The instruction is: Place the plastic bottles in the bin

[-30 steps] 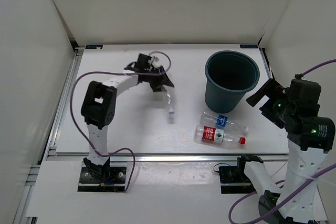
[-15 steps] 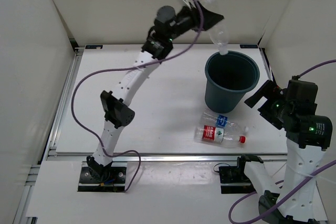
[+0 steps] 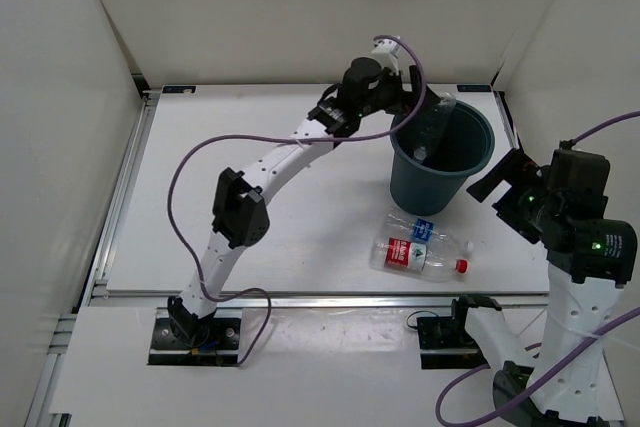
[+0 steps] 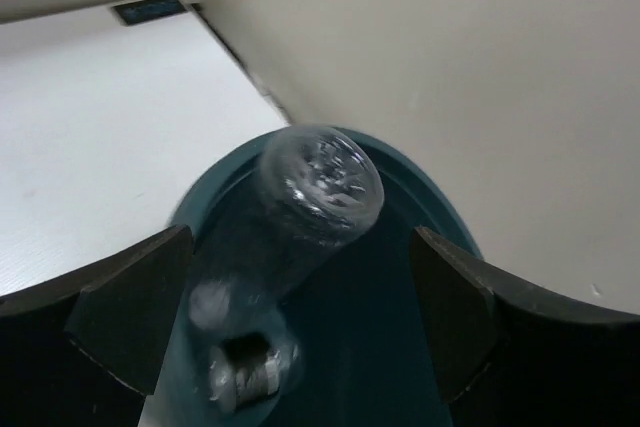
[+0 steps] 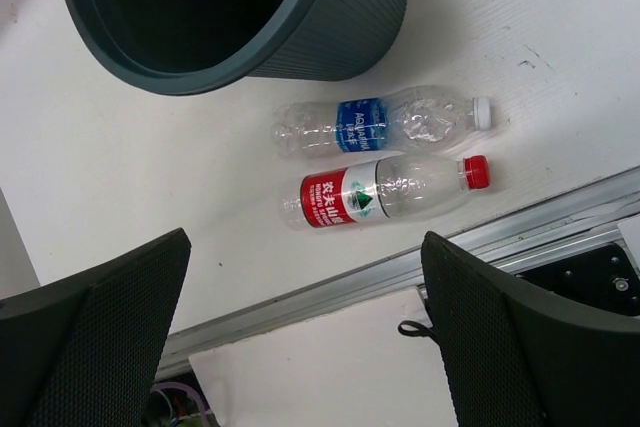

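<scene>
My left arm [image 3: 262,169] reaches long across the tabletop [image 3: 320,237] so that my left gripper [image 4: 295,277] hangs right over the mouth of the bin [image 3: 432,187], which is the only place a drop can land inside and not on the rim. Its jaws stand wide apart, one on each side of my wrist view, and grip nothing. Between them and a little below, touching neither, is the unlabelled bottle [image 4: 315,182]: base up towards my camera, neck pointing down into the bin, tilted from the far rim towards the near side. It looks blurred, so I judge it is loose and on its way down rather than at rest. Something small and dim sits deep under its neck; I cannot tell what it is. Just in front of the bin, on the bare tabletop, two more lie on their sides, side by side and nearly parallel, caps towards the right: the blue-labelled bottle [image 5: 375,125] closer to the bin wall, the red-labelled bottle [image 5: 385,190] just beside it on the near side, close to the metal edge rail. Further right, my right gripper [image 5: 305,277] hovers above that pair with its jaws spread fully and empty, looking down on them; I take it as waiting over its own work, well clear of the bin, so the two arms do not crowd each other. Both bottles lie below it and between its fingers in my wrist view, apart from them, the red one nearer.
</scene>
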